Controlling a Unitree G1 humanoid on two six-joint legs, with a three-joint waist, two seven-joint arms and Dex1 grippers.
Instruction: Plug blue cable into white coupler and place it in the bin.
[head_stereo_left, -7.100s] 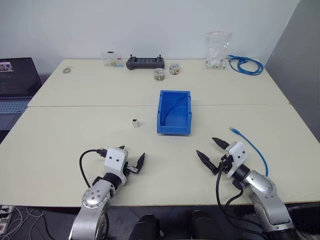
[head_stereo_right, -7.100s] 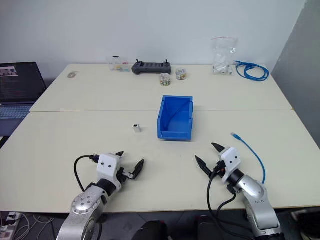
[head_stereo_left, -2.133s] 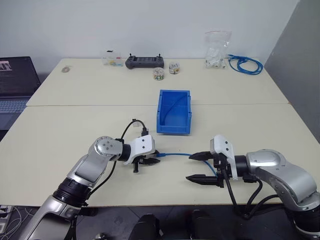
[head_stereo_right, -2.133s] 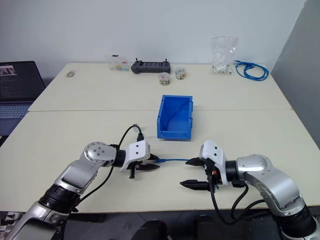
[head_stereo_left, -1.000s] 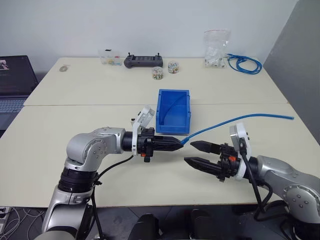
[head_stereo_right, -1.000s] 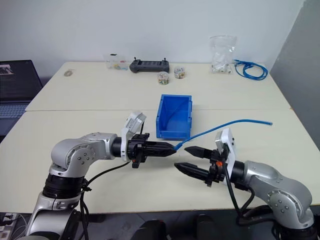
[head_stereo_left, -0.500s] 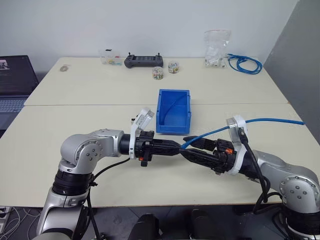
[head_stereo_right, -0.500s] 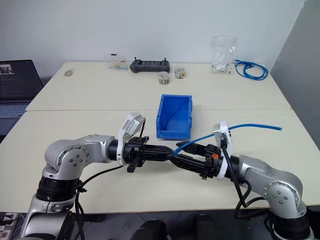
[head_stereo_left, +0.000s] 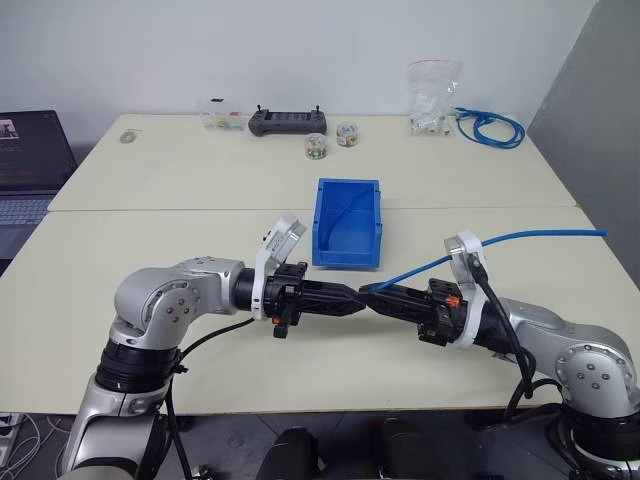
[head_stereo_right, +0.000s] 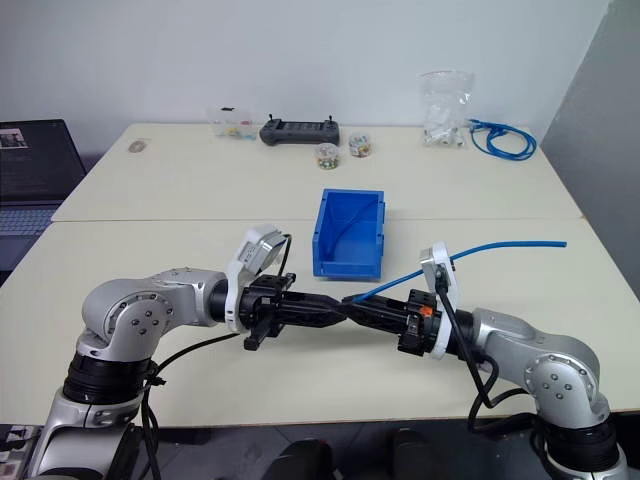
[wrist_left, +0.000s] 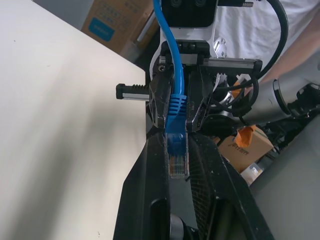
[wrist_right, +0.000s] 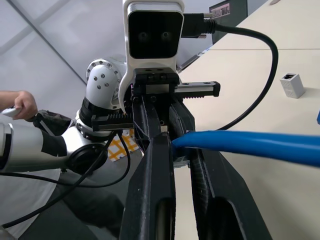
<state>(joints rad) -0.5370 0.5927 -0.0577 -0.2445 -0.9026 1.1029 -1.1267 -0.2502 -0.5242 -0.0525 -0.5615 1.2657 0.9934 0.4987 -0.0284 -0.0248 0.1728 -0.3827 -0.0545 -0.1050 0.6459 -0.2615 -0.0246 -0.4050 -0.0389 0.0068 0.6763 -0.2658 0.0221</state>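
both grippers, left gripper (head_stereo_left: 358, 297) and right gripper (head_stereo_left: 372, 294), clamp the blue cable (wrist_left: 174, 107) plug between meeting fingertips, apparently for a handover.

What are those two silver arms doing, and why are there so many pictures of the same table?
The arms belong to a robot. Two pictures come from cameras on its head, looking down at the table. The other two come from small cameras on its wrists, looking along its black fingers.

The left gripper and the right gripper meet tip to tip above the table. Both pinch the plug end of the blue cable; the left wrist view shows its clear plug between the fingers.

On the table are the blue bin, the tiny white coupler, a black controller, a clear bag of white parts and a coil of blue cable; beside the table is a laptop.
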